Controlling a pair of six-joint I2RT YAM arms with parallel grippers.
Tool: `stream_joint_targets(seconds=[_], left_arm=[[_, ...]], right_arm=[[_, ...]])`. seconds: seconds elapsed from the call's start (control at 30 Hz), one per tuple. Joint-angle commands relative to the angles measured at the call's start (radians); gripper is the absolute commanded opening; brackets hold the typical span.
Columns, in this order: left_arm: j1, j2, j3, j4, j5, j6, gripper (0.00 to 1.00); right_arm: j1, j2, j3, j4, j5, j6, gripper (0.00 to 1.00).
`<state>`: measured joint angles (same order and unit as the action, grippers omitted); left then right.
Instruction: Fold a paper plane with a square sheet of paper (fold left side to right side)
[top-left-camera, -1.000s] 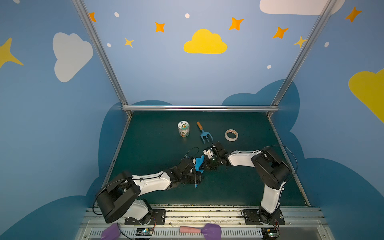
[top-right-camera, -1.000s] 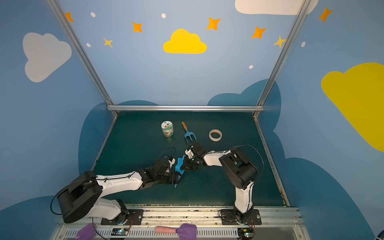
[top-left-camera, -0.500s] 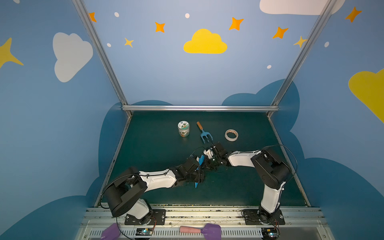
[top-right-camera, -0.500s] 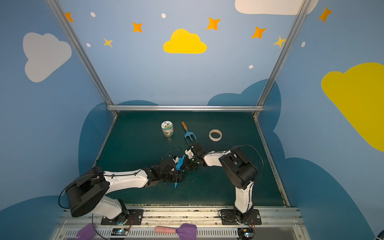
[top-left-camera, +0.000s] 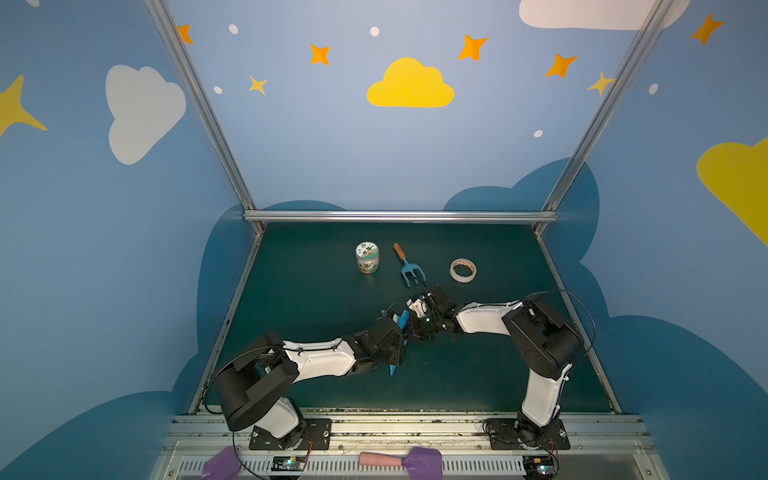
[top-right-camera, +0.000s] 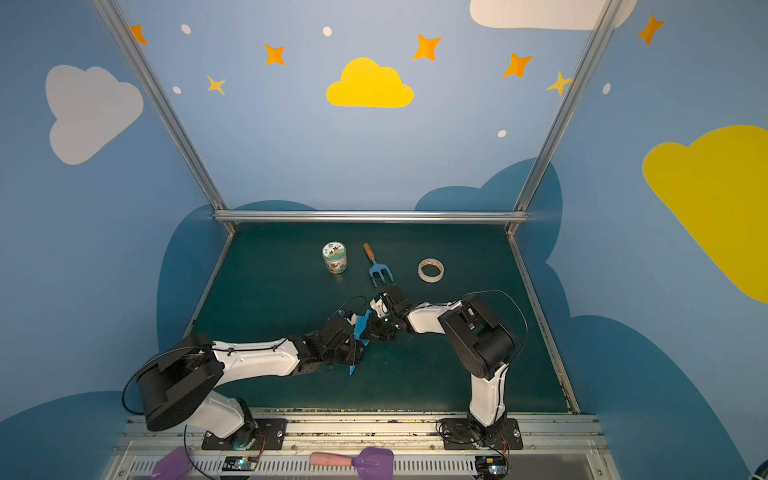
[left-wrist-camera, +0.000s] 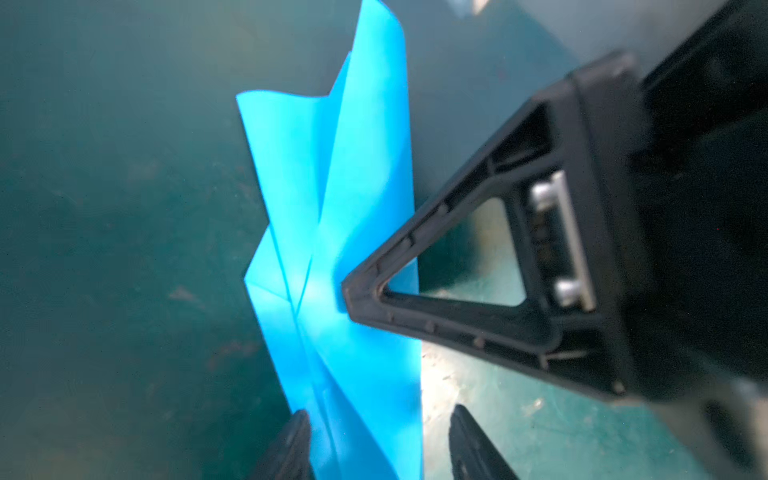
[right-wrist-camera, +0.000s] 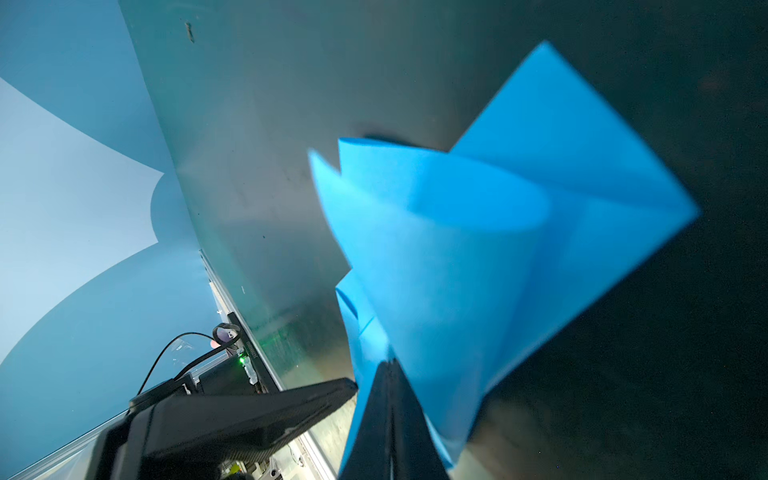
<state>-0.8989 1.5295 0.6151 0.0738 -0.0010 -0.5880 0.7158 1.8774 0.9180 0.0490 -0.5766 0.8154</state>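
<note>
paper plane (left-wrist-camera: 357, 208) clamped in the right jaws, left jaws apart astride it

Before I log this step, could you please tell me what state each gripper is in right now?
Left gripper: open, jaws either side of the paper, not yet clamped.
Right gripper: closed on the paper.

It was a robot lab booth: blue walls (top-left-camera: 332, 145) painted with clouds (top-left-camera: 409, 85) and stars (top-left-camera: 320, 54), aluminium posts (top-left-camera: 201, 104), two arms (top-left-camera: 320, 361) bolted beside a green tabletop (top-left-camera: 311, 299).
</note>
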Motion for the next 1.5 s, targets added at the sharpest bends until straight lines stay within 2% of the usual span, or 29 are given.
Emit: stream_joint_targets(seconds=[0.0, 0.23, 0.43, 0.73, 0.93, 1.07, 1.27, 1.47], left_arm=[[0.009, 0.068, -0.064, -0.122, -0.024, -0.004, 0.50], [0.010, 0.104, -0.082, -0.087, -0.001, -0.004, 0.39], [0.009, 0.115, -0.096, -0.067, -0.001, -0.004, 0.36], [0.009, 0.128, -0.115, -0.044, -0.002, -0.017, 0.33], [0.009, 0.137, -0.127, -0.031, -0.007, -0.020, 0.28], [0.010, 0.135, -0.138, -0.016, -0.007, -0.023, 0.28], [0.010, 0.125, -0.142, -0.006, -0.004, -0.024, 0.29], [0.008, 0.113, -0.152, 0.000, -0.001, -0.024, 0.30]], right_arm=[[0.003, -0.021, -0.030, -0.059, 0.034, 0.007, 0.02], [0.003, -0.057, -0.026, -0.056, 0.013, 0.022, 0.08], [0.003, -0.106, 0.017, -0.091, -0.003, 0.018, 0.15], [-0.020, -0.186, 0.029, -0.161, 0.027, -0.001, 0.36], [-0.043, -0.219, -0.020, -0.163, 0.040, -0.006, 0.40], [-0.042, -0.226, -0.042, -0.164, 0.038, -0.015, 0.38], [-0.019, -0.193, -0.053, -0.149, 0.023, -0.022, 0.17], [0.003, -0.138, -0.007, -0.138, 0.020, -0.019, 0.11]])
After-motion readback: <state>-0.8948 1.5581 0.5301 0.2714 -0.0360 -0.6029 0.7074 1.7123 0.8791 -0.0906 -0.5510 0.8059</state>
